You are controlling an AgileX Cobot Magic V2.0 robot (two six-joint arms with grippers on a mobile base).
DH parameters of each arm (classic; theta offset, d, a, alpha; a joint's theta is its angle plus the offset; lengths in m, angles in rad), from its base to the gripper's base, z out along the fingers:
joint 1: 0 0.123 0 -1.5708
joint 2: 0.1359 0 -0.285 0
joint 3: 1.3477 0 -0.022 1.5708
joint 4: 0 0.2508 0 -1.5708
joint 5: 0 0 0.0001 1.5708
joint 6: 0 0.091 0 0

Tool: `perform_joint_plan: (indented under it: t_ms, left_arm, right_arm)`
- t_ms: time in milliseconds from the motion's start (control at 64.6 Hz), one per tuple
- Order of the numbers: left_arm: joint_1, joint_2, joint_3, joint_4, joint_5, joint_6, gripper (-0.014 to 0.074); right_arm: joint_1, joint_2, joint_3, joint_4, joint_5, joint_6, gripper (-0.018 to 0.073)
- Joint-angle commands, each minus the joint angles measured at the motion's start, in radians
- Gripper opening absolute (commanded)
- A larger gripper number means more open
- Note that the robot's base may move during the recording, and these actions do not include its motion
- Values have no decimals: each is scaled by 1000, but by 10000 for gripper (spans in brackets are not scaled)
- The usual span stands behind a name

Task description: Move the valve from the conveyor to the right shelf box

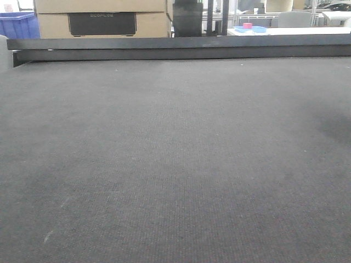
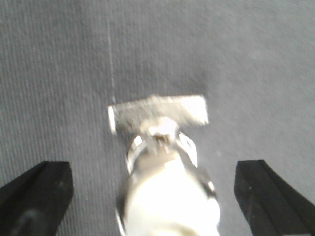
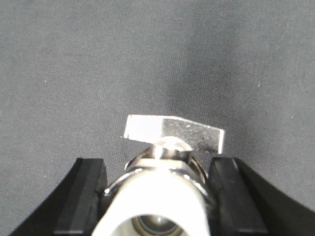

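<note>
Both tools bracket a valve [image 2: 165, 191] over the conveyor [image 1: 175, 164]: left tool [image 2: 152, 169] spread wide, right tool [image 3: 156, 166] pinching the valve [image 3: 157, 196].

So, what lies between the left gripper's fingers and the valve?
Only bare conveyor belt, on both sides of the valve, as the left wrist view shows; the left gripper stands open around it.

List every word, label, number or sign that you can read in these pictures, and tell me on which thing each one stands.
Black panel on the brown cardboard box: one short line of faint capital letters, too blurred to read.
Silver metal valve, left wrist view: no text.
Silver metal valve, right wrist view: no text.
Dark grey woven conveyor belt: no text.
</note>
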Motion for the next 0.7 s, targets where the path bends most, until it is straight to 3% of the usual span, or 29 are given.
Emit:
perform_joint_plan:
  t_ms: [0, 139, 356, 542, 681]
  left_arm:
    - [-3, 7, -2, 1, -25, 2, 540]
    - [-3, 7, -2, 1, -39, 2, 403]
    - [-3, 1, -2, -11, 31, -9, -110]
    - [-23, -77, 4, -16, 49, -66, -111]
    - [-81, -215, 85, -5, -56, -88, -111]
  right_arm:
    - [-3, -16, -7, 1, -41, -10, -152]
    - [-3, -16, -7, -3, -41, -10, -152]
    - [-3, -16, -7, -7, -43, -10, -152]
    - [-3, -16, -5, -10, -58, -10, -152]
    - [-3, -16, 14, -16, -87, -10, -152]
